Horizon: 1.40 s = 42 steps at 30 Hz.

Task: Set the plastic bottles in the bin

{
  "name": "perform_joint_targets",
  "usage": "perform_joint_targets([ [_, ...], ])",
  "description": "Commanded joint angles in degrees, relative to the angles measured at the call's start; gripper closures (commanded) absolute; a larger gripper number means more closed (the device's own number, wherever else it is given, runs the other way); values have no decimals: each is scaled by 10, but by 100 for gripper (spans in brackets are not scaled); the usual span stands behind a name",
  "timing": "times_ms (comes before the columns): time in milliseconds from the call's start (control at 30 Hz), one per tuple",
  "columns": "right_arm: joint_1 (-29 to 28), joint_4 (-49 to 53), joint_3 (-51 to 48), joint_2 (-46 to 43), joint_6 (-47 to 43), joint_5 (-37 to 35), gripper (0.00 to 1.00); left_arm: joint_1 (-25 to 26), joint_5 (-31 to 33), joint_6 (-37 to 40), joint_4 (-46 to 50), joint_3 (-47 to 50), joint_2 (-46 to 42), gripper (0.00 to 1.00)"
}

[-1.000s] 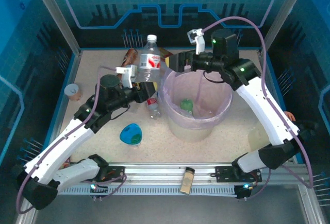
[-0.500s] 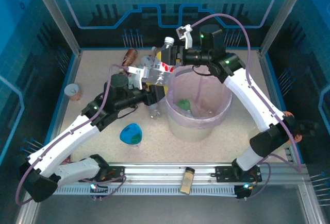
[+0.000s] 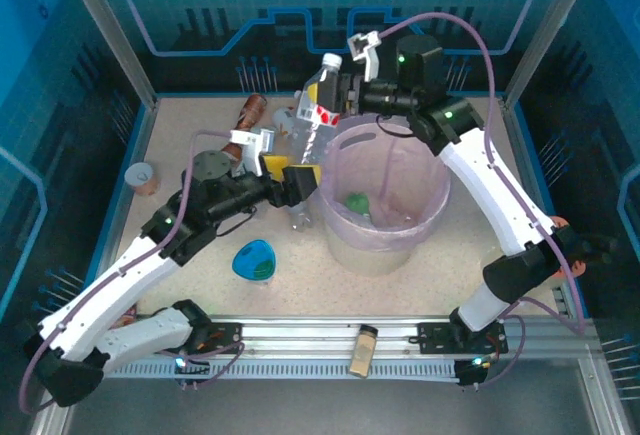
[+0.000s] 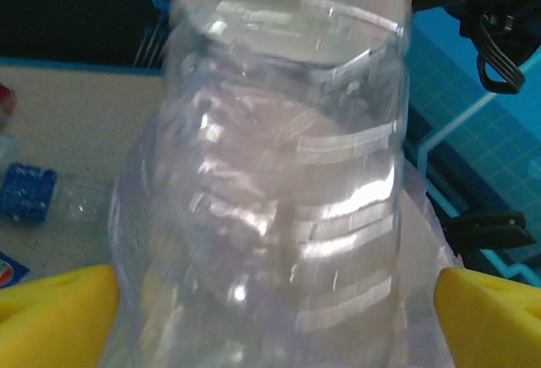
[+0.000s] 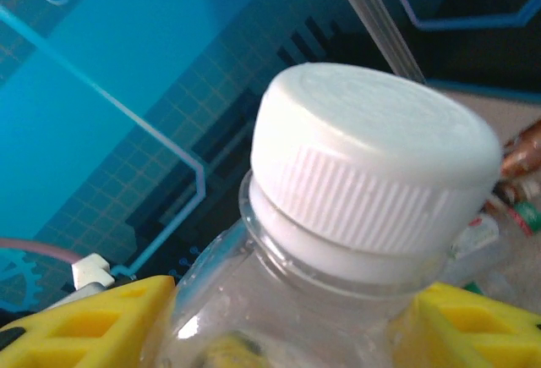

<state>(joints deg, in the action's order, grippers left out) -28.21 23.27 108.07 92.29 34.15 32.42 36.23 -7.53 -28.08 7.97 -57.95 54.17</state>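
Clamping its yellow fingers (image 5: 93,321) on the neck of a clear plastic bottle with a red label and a white cap (image 3: 318,115), the right gripper (image 3: 337,95) holds it tilted in the air. The bottle hangs over the far left rim of the large round translucent pinkish-white plastic bin (image 3: 372,251), cap pointing up and away from the arms. In the right wrist view the ribbed white cap (image 5: 372,148) stands just above the pinching fingers.

The left gripper (image 3: 287,171) sits at the bottle's base with its jaws spread wide. In the left wrist view the ridged lower body (image 4: 279,173) lies between the yellow fingertips (image 4: 51,313), with a slim gap on the right side.

A small green object (image 3: 360,203) lies on the bin's floor. Another clear bottle (image 3: 298,210) lies on the speckled table (image 3: 200,115) just beside the bin's left wall, and a brown bottle (image 3: 252,110) lies near the far edge. A small blue teardrop-shaped dish (image 3: 254,260) sits nearer the arms, and a small tan paper cup (image 3: 143,177) stands at the left.
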Motion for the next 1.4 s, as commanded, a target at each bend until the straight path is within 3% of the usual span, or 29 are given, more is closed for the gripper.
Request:
perform_joint_targets([
  [0,23,-31,54,-5,1,9,41,1,60,8,29,13,-33,1],
  [100,48,-27,71,-14,1,12,42,-18,105,-8,88,14,-44,1],
  [267,103,-1,54,-57,-15,16,43,-111,74,-52,132,39,-41,1],
  [500,125,174,27,-116,-176,-92,45,-190,95,-4,168,49,18,1],
  [633,113,226,-22,-137,-232,-152,46,-209,110,29,161,51,65,1],
  [867,48,215,-141,-157,-260,-226,46,-227,128,89,157,17,151,1],
  [1367,-17,159,-314,-130,-212,-237,45,-288,121,170,143,-70,312,1],
])
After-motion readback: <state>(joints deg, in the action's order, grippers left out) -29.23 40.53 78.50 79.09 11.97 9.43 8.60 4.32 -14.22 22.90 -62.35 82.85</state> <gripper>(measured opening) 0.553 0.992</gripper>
